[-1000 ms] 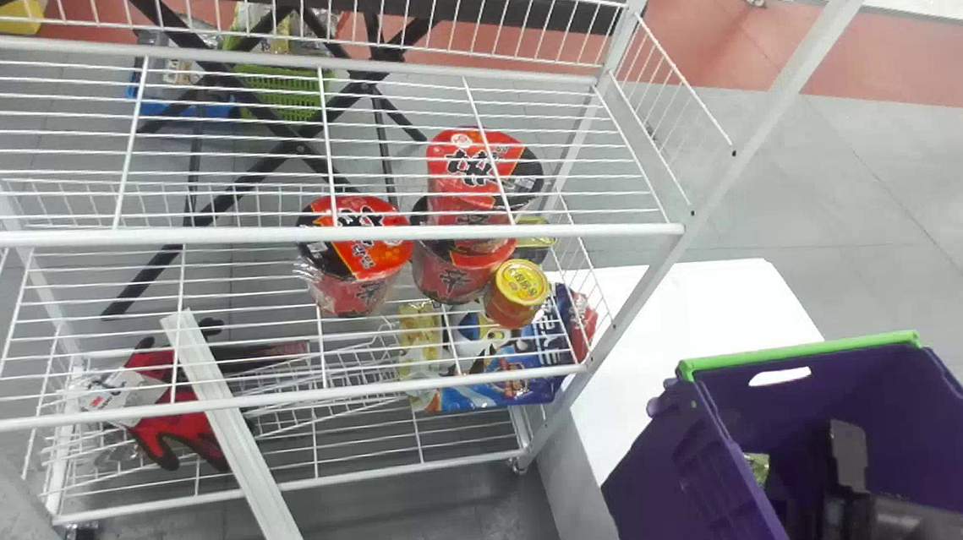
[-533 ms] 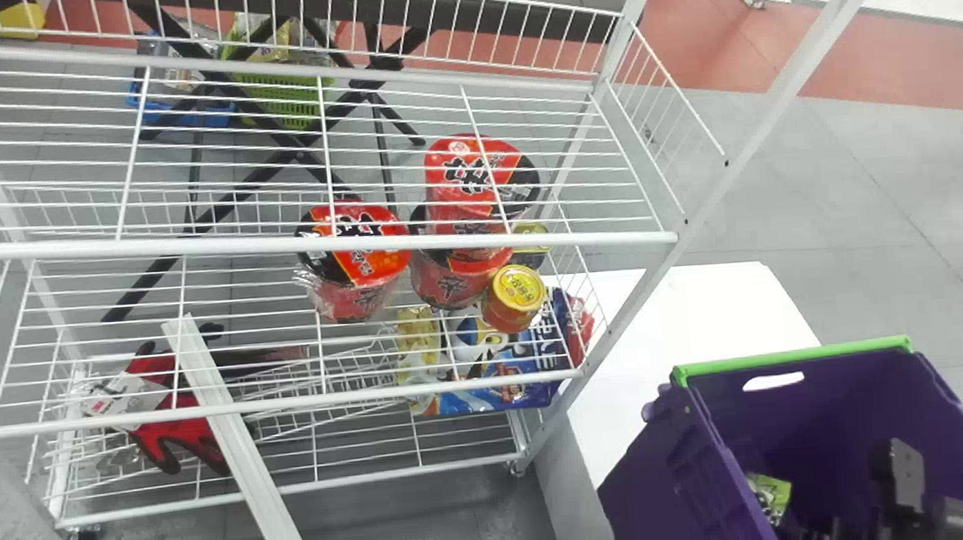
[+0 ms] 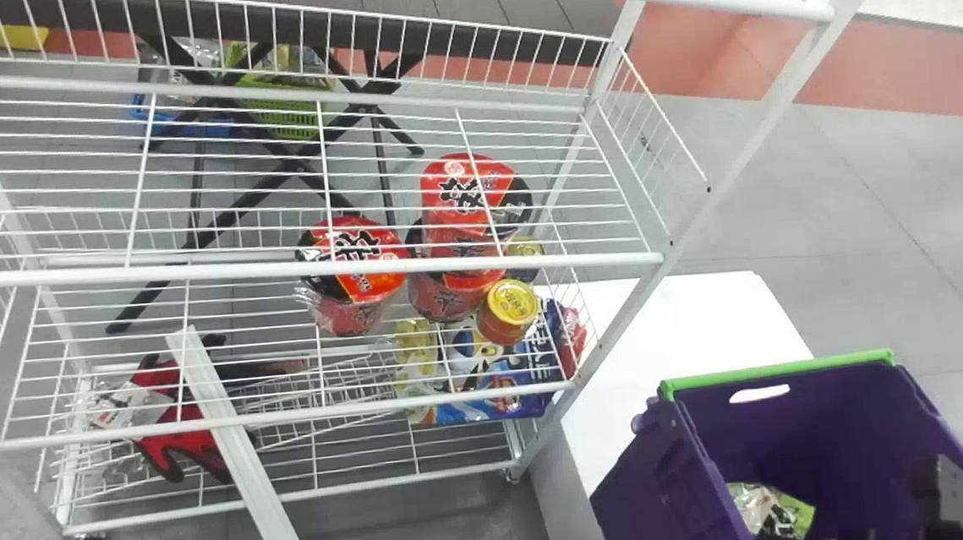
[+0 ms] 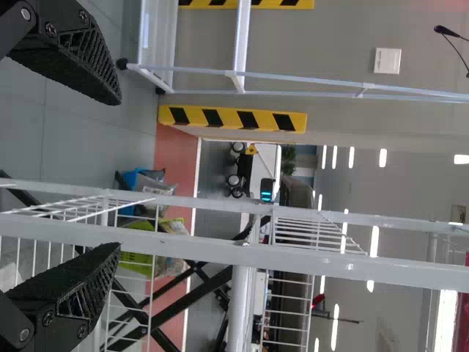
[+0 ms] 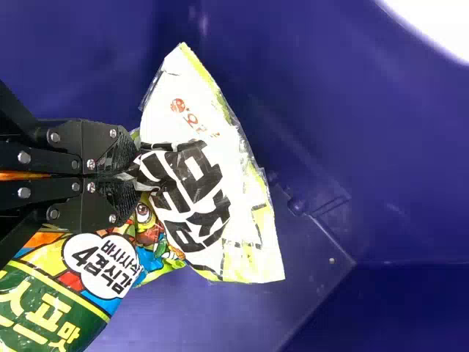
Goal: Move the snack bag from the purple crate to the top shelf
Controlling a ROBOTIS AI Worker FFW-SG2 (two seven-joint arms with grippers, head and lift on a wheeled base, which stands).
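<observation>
Our right fingers (image 5: 116, 152) grip the snack bag (image 5: 187, 183) inside the purple crate (image 3: 777, 372), below and right of the top shelf (image 3: 734, 3); our left fingers (image 4: 66, 59) stand open.

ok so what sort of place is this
Probably a robotics test hall set up like a shop: red tubs sit on a wire rack, a purple crate stands beside it, and striped yellow safety strips show behind.
</observation>
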